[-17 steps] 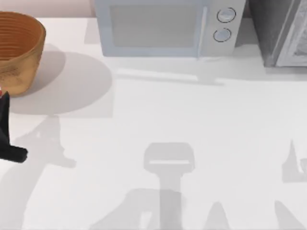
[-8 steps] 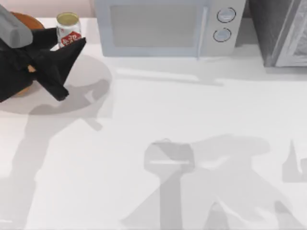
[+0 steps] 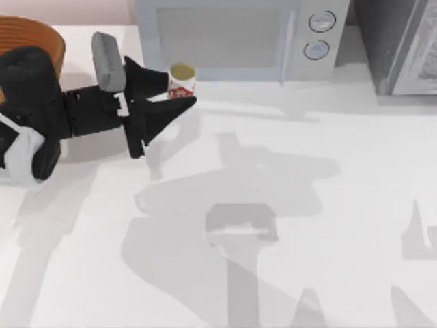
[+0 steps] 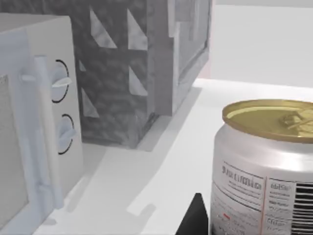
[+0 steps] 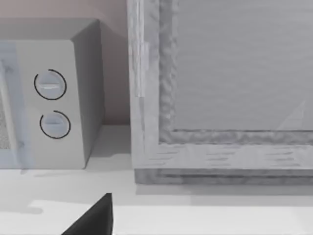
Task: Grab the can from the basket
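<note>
The can (image 3: 181, 80) has a dull yellow top and a white side with a red patch. It stands upright between the black fingers of my left gripper (image 3: 179, 90), which is shut on it. It is held in front of the microwave door, well to the right of the basket (image 3: 31, 33). The orange-brown wicker basket sits at the table's far left corner, partly hidden behind my left arm. In the left wrist view the can (image 4: 266, 161) looms close, with one black fingertip (image 4: 195, 221) beside it. A dark part of my right gripper (image 5: 95, 220) shows in the right wrist view.
A pale microwave (image 3: 235, 37) stands along the back edge, with two round knobs (image 3: 319, 34) on its right side. A grey speckled cabinet (image 3: 399, 44) fills the back right corner. Arm shadows fall across the white tabletop (image 3: 328, 205).
My left arm swung to the right with the can, from just beside the basket to the front of the microwave. The basket rim has come back into sight behind the arm.
</note>
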You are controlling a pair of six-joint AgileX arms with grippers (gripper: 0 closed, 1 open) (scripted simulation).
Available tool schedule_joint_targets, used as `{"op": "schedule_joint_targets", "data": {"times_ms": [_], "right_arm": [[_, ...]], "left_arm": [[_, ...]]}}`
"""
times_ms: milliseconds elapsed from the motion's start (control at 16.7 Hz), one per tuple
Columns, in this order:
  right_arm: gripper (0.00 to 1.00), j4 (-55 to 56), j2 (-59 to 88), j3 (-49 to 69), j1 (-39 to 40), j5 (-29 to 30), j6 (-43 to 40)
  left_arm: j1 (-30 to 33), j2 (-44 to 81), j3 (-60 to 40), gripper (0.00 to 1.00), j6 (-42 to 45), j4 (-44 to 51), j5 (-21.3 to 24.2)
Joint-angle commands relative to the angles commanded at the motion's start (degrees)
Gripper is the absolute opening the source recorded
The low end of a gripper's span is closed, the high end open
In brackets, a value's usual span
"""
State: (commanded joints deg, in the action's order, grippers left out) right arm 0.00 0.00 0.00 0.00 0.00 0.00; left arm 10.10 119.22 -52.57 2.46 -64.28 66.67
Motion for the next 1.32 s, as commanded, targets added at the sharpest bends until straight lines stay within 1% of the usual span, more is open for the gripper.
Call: {"op": "schedule_joint_targets", "data": {"times_ms": [240,420,540,840,1320], "right_arm": [[1.00,0.0,0.0,0.0,0.0,0.0,0.0],[1.00,0.0,0.0,0.0,0.0,0.0,0.0],[1.00,0.0,0.0,0.0,0.0,0.0,0.0],[1.00,0.0,0.0,0.0,0.0,0.0,0.0],[1.00,0.0,0.0,0.0,0.0,0.0,0.0]], "left_arm": [[1.4,16.0,-7.0,0.00,0.3,-8.6,8.9],[2.0,23.0,-10.1,0.00,0.5,-12.4,12.8],[2.1,25.0,-11.0,0.00,0.5,-13.4,13.9],[2.1,25.0,-11.0,0.00,0.5,-13.4,13.9],[2.1,25.0,-11.0,0.60,0.5,-13.4,13.9]]}}
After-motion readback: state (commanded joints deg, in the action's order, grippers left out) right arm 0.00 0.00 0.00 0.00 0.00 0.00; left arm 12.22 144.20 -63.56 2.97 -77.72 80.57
